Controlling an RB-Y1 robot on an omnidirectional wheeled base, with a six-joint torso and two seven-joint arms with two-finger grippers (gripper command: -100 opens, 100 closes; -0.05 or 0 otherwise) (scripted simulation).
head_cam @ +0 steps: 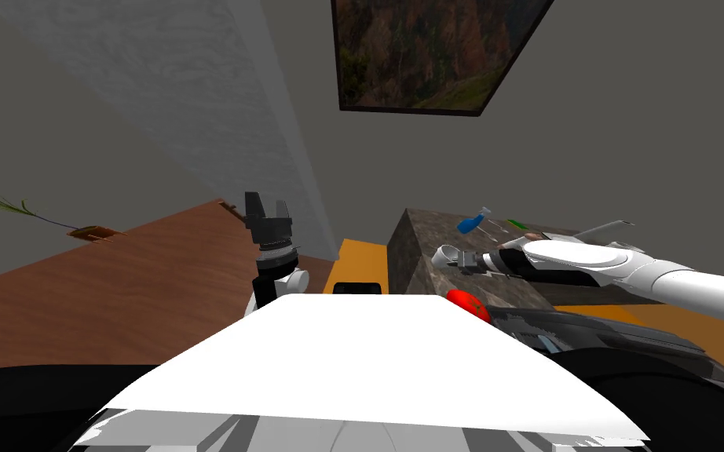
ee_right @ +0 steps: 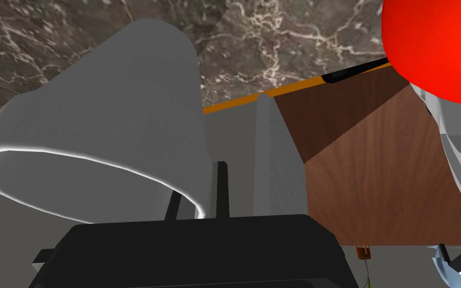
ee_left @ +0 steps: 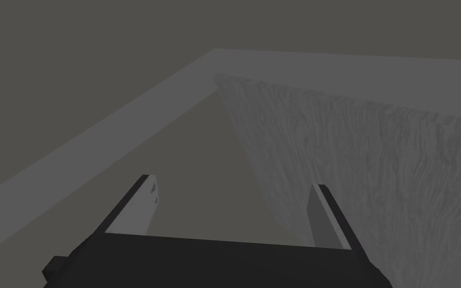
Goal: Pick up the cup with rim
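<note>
Left gripper [head_cam: 268, 210] idle, fingers [ee_left: 142, 205] spread; right gripper [head_cam: 469, 261] at the grey cup [ee_right: 99, 115], one finger [ee_right: 277, 160] just beside its wall, the other inside its mouth, but its hold cannot be told; cup at the marble desk's [head_cam: 431, 231] near corner; grasping step, likely; next: sure pinch, then lift

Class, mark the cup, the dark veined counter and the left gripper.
cup [ee_right: 99, 110]: right wrist view, outer wall.
dark veined counter [head_cam: 409, 259]: head view, near side face.
left gripper [ee_left: 233, 182]: left wrist view, between open fingers.

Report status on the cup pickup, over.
Left gripper open, raised. Right gripper shut on cup rim. Cup tilted at marble counter edge. Blue bottle beyond, apart.
</note>
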